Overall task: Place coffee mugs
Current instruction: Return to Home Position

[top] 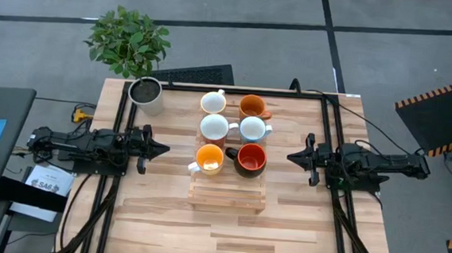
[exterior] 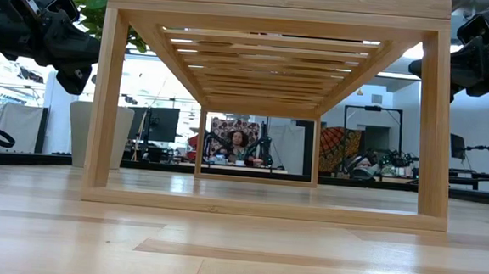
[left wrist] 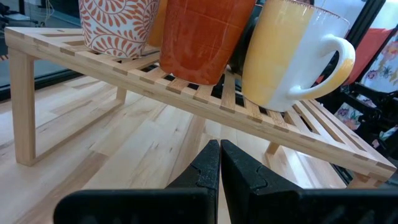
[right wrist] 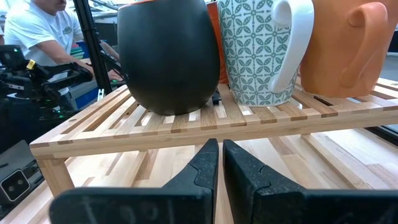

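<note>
Six coffee mugs (top: 252, 128) stand on the wooden shelf (top: 227, 197), with both claws idle beside it.

Left gripper (top: 163, 148) and right gripper (top: 292, 157) flank the shelf at the middle of the table (top: 164, 218), fingers pressed together on nothing. The nearest row holds the yellow mug (top: 209, 159) and black mug (top: 250, 158). Behind them are the orange-red mug (top: 214, 127) and green-patterned mug (top: 252, 130), and farthest the leaf-patterned mug (top: 213, 102) and orange mug (top: 251, 106). They look like glazed ceramic: rigid, slick, chippable, fairly heavy. Pinching one wall at the rim, away from the handle, seems safest. A potted plant (top: 130, 42) stands at the far left corner.

Left arm (top: 89, 145) and right arm (top: 383, 164): chunky matte black, cables trailing. Left tool (left wrist: 219, 144), right tool (right wrist: 220, 144): dark pointy wedges.
</note>
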